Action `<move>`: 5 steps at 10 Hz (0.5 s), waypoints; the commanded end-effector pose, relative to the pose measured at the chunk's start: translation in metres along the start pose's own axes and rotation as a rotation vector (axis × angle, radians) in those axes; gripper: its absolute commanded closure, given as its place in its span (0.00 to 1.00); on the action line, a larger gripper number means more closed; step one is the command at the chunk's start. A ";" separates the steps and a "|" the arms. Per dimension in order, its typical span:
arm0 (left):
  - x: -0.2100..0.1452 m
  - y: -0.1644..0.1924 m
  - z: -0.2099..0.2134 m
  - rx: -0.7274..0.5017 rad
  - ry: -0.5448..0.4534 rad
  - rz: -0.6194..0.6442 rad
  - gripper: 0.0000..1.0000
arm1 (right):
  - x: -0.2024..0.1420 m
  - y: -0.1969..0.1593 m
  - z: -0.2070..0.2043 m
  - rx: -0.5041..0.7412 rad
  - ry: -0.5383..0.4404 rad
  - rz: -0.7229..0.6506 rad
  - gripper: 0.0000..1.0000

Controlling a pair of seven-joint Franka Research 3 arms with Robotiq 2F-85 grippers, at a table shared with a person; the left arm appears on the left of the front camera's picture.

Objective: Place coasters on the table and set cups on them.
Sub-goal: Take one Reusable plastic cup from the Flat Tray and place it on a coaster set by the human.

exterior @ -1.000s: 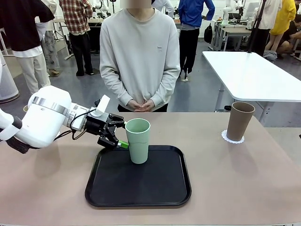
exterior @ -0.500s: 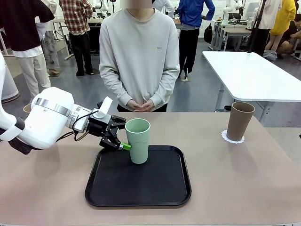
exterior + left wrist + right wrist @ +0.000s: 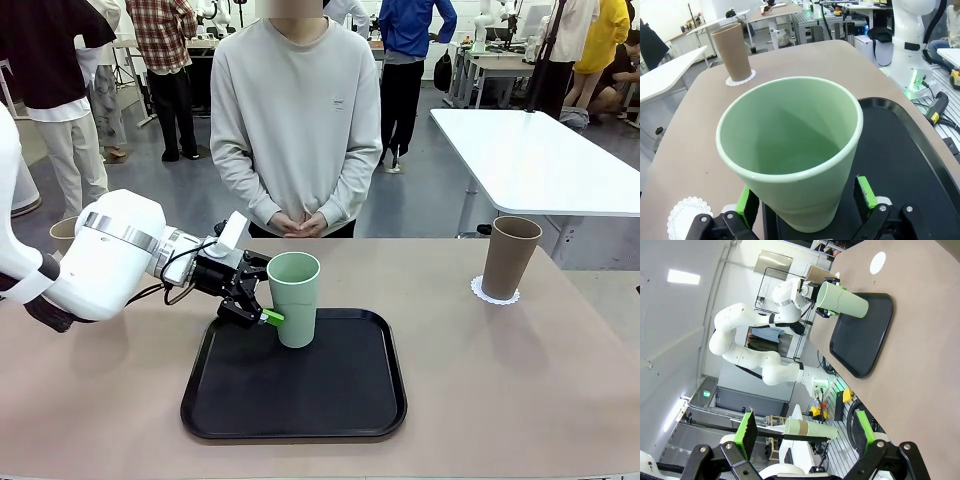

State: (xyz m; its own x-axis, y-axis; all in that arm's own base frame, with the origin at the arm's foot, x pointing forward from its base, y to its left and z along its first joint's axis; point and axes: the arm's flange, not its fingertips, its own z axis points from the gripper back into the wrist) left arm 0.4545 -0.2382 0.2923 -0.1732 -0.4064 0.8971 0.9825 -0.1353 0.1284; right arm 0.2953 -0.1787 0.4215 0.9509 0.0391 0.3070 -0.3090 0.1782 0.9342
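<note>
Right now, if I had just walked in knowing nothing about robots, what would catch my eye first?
Probably the pale mint green tumbler standing on the black rounded-square tray in the middle of the beige table, with the left gripper reaching in from the side, its green-padded fingers either side of the cup's lower half. Next, the tan-brown tumbler set on a lacy white paper doily at the far right, and the person in a grey sweatshirt waiting behind, hands clasped.
</note>
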 end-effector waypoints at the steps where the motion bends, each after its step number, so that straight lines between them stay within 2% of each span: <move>1: -0.001 -0.002 -0.007 0.026 0.006 -0.009 0.00 | -0.002 -0.001 -0.001 0.009 0.000 0.004 0.00; 5: 0.001 0.004 -0.009 0.042 -0.001 -0.025 0.00 | -0.002 -0.001 -0.001 0.009 0.000 0.004 0.00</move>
State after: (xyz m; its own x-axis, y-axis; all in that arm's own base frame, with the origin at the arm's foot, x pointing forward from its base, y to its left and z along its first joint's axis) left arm 0.4562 -0.2382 0.2937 -0.1772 -0.4089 0.8952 0.9821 -0.1324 0.1339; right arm 0.2953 -0.1787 0.4215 0.9509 0.0391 0.3070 -0.3090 0.1782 0.9342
